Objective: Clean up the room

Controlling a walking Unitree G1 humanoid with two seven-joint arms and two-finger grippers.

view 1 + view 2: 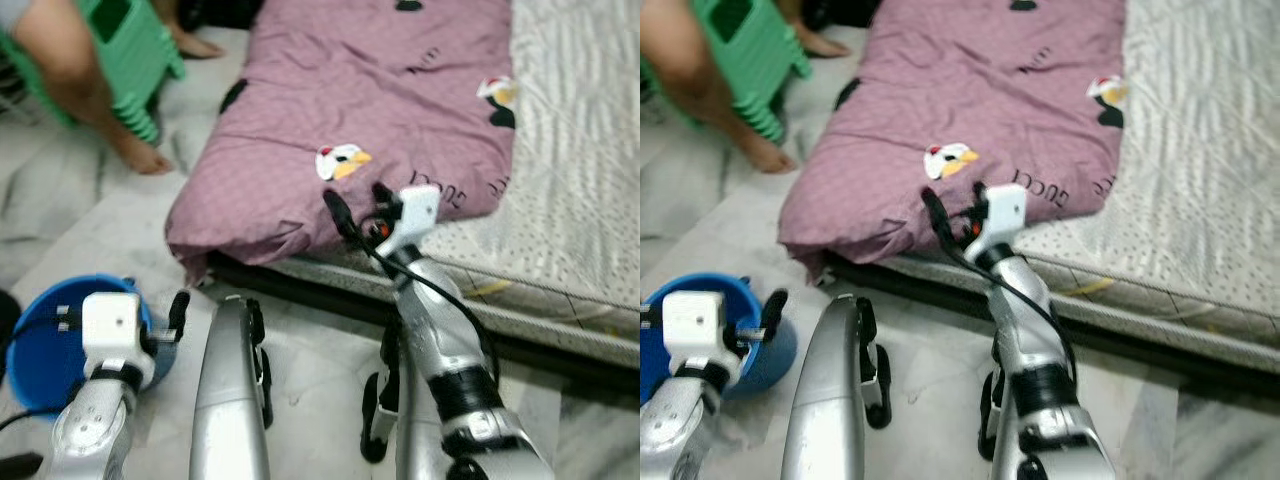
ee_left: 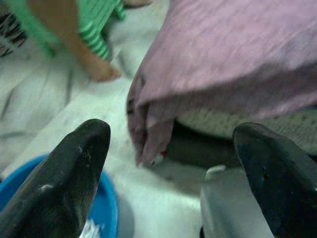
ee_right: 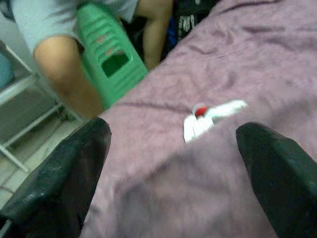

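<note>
Pale marble floor runs up to a low mattress with a white patterned sheet. Across it lies a mauve blanket printed with penguins, its near corner drooping over the dark bed edge toward the floor. Beyond it, a person's bare leg stands beside a green stool. Near the robot's left side sits a blue bucket. The right gripper is raised at the blanket's near edge, fingers wide and empty. The left gripper hangs low by the bucket, fingers wide, holding nothing.
</note>
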